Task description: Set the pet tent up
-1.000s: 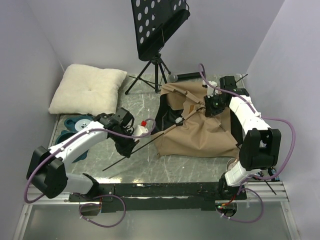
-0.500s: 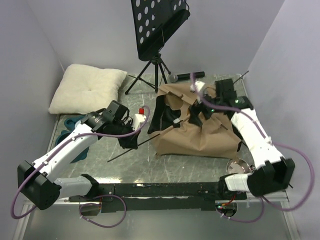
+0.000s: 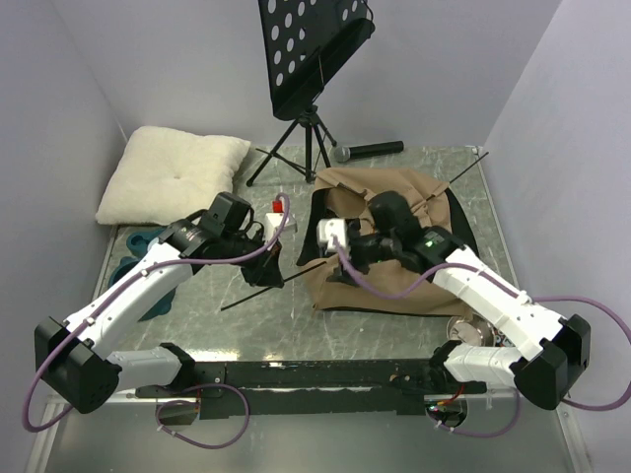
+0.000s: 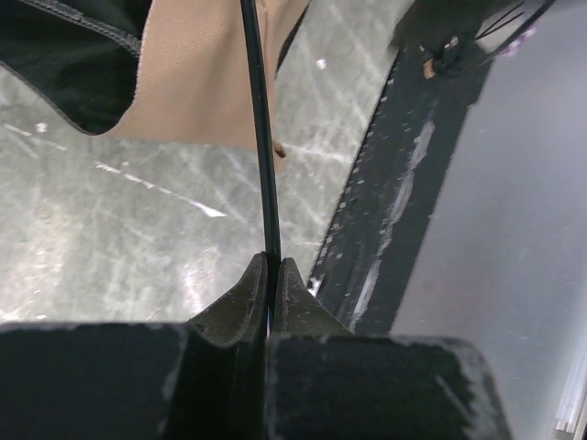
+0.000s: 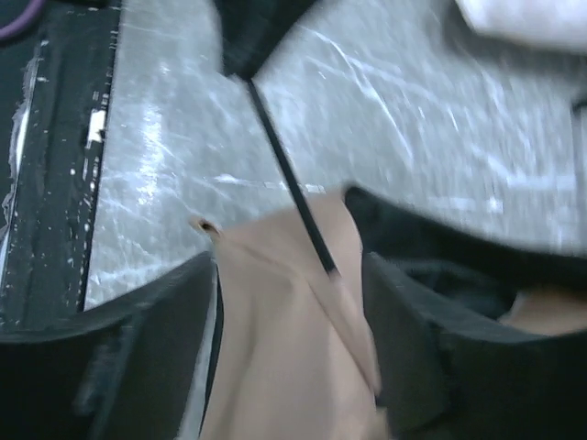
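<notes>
The pet tent (image 3: 394, 212) lies crumpled on the table as tan fabric with a black lining. A thin black pole (image 3: 258, 293) runs from the tabletop into its left edge. My left gripper (image 3: 266, 268) is shut on this pole; in the left wrist view the fingertips (image 4: 260, 275) pinch the pole (image 4: 261, 137) just short of the tan fabric (image 4: 202, 73). My right gripper (image 3: 345, 264) hovers over the tent's near-left corner. In the right wrist view it (image 5: 286, 266) is open, with tan fabric (image 5: 284, 348) between the fingers and the pole (image 5: 284, 170) entering a sleeve.
A cream pillow (image 3: 173, 175) lies at the back left, with teal bowls (image 3: 128, 266) near it. A black music stand (image 3: 311, 49) and a microphone (image 3: 370, 150) are behind the tent. A white camera housing is on the left wrist. A metal bowl (image 3: 468, 328) sits near right.
My right arm has let go, swung from the tent's far right across to its near-left corner, and its jaws have opened. The tent has slumped. The left gripper still holds the pole.
</notes>
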You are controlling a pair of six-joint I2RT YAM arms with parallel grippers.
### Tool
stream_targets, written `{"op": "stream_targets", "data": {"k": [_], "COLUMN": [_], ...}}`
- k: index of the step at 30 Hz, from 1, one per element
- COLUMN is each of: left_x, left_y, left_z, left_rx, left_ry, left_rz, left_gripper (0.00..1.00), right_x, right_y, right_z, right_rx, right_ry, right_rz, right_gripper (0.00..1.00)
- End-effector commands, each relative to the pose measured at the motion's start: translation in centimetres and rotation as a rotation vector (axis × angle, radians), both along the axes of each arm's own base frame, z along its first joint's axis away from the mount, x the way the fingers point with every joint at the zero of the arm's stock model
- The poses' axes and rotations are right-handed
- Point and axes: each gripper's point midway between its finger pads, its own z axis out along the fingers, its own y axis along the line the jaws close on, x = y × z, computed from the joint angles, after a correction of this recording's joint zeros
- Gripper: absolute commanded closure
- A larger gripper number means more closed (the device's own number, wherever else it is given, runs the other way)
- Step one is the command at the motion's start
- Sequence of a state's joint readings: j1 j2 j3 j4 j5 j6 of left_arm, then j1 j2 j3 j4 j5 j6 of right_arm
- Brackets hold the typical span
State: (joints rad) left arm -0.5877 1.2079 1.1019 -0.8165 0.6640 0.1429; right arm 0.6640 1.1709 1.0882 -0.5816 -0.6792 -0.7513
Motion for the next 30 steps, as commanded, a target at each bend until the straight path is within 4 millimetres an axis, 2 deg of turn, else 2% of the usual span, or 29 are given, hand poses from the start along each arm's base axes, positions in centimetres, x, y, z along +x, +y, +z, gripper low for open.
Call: {"op": "stream_targets", "data": {"k": [1,5,8,11,12,13,16,17,18,19,20,21,23,26,30], "left_x": [0.3,-0.1,-0.6,-1.2,-1.4,-1.5,-1.7,-1.8,-2.0,-2.5,-3.0,-3.0,-3.1,-2.8,-3.1], "left_y": [-1.6,-1.3,-1.1,-0.9,-0.7,-0.6,-0.2,0.2,0.7,1.3,2.1,2.7,4.1,6.0,8.2], "left_z": [3.7,4.2,4.3,4.4,4.4,4.3,4.1,3.8,3.5,3.1,2.9,2.6,2.2,1.8,1.3], "left_rx": [-0.151,-0.184,-0.187,-0.191,-0.19,-0.188,-0.163,-0.129,-0.097,-0.056,-0.008,0.028,0.09,0.18,0.27], "left_ry": [-0.024,0.002,0.014,0.029,0.034,0.035,0.031,0.036,0.016,0.032,0.054,0.065,0.068,-0.022,-0.065], "left_rz": [-0.041,-0.047,-0.063,-0.073,-0.072,-0.071,-0.063,-0.068,-0.112,-0.155,-0.18,-0.192,-0.193,-0.19,-0.179], "left_gripper": [0.99,0.99,0.99,0.99,0.99,0.99,0.98,0.87,0.71,0.59,0.51,0.48,0.47,0.47,0.55], "right_x": [-0.9,-1.0,-0.3,0.1,0.3,0.5,1.0,1.2,1.3,1.5,1.6,1.5,1.5,1.7,1.7], "right_y": [3.4,5.3,6.5,6.9,6.9,7.0,7.0,6.9,6.8,6.7,6.6,6.5,6.3,5.9,5.4], "right_z": [1.3,0.4,-0.4,-1.4,-1.7,-1.8,-1.8,-1.9,-1.7,-1.5,-1.5,-1.6,-1.6,-1.9,-2.3], "right_rx": [0.048,0.028,0.01,-0.02,-0.029,-0.034,-0.057,-0.067,-0.064,-0.064,-0.062,-0.062,-0.063,-0.083,-0.097], "right_ry": [-0.185,-0.216,-0.264,-0.276,-0.28,-0.285,-0.295,-0.296,-0.301,-0.312,-0.325,-0.331,-0.343,-0.35,-0.357], "right_rz": [0.146,0.179,0.171,0.174,0.171,0.169,0.161,0.15,0.143,0.135,0.13,0.129,0.129,0.122,0.116], "right_gripper": [0.32,0.37,0.39,0.4,0.43,0.51,0.96,1.0,1.0,1.0,1.0,1.0,1.0,1.0,1.0]}}
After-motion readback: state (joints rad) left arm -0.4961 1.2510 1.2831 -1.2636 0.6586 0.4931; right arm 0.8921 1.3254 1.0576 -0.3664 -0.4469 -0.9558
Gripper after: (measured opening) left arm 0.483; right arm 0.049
